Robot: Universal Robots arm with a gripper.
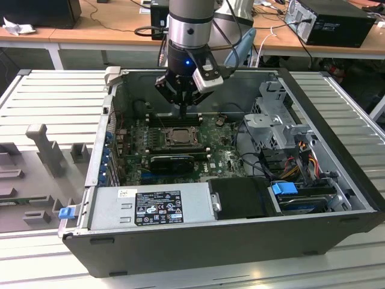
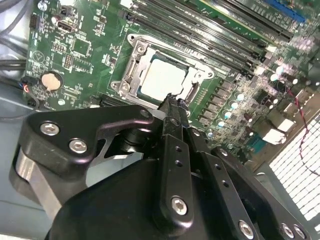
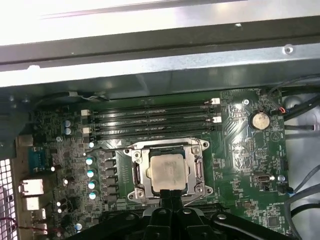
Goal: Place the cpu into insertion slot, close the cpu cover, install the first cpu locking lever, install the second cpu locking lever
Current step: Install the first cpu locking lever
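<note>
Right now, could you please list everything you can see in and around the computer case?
computer case: one, dark grey, open on the slatted table.
motherboard: one, green, inside the case.
cpu: one, tan, mid-motherboard.
cpu cover: one, dull silver, lying flat, framing the cpu.
memory slots: about eight, black, beside the cpu cover.
coin cell: one, silver, on the motherboard.
expansion card: one, black, ribbed, beside the cpu cover.
power supply: one, silver, along the case wall nearest the exterior camera.
cables: several, mixed colours, exterior view's right inside the case.
gripper: one, black, fingers together at the cpu cover's edge.
</note>
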